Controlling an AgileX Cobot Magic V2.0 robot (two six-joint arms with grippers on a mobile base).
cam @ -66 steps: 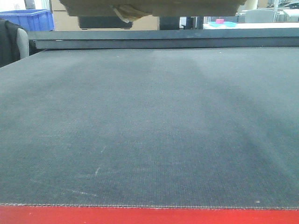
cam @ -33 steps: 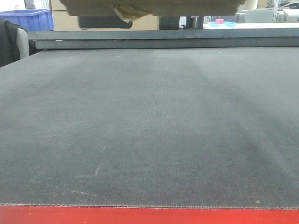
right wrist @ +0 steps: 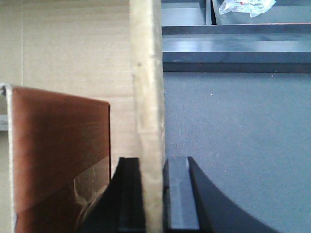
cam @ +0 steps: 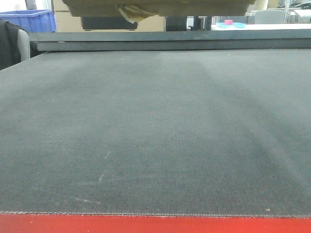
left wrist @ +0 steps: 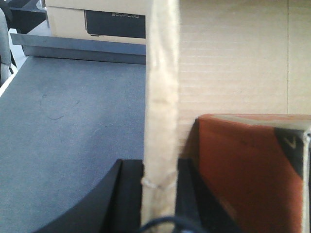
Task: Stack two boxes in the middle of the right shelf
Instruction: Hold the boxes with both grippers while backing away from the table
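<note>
A tan cardboard box (cam: 155, 6) hangs above the table at the top edge of the front view, with a ragged tape flap (cam: 128, 12) dangling beneath it. My left gripper (left wrist: 160, 167) is shut on the box's upright left wall (left wrist: 163, 87). My right gripper (right wrist: 152, 162) is shut on the opposite wall (right wrist: 146, 73). Inside the box sits a reddish-brown carton (left wrist: 248, 165), which the right wrist view also shows (right wrist: 53, 145). The shelf is out of view, and I see no second tan box.
Below lies a dark grey tabletop (cam: 155, 131) with a red front edge (cam: 155, 224) and a raised dark rail (cam: 170, 41) at its far side. Beyond are a blue bin (cam: 34, 19), a cyan tray (cam: 232, 24) and a beige printed carton (left wrist: 97, 19).
The held box has crept slightly upward at the top of the front view. Nothing else has moved.
</note>
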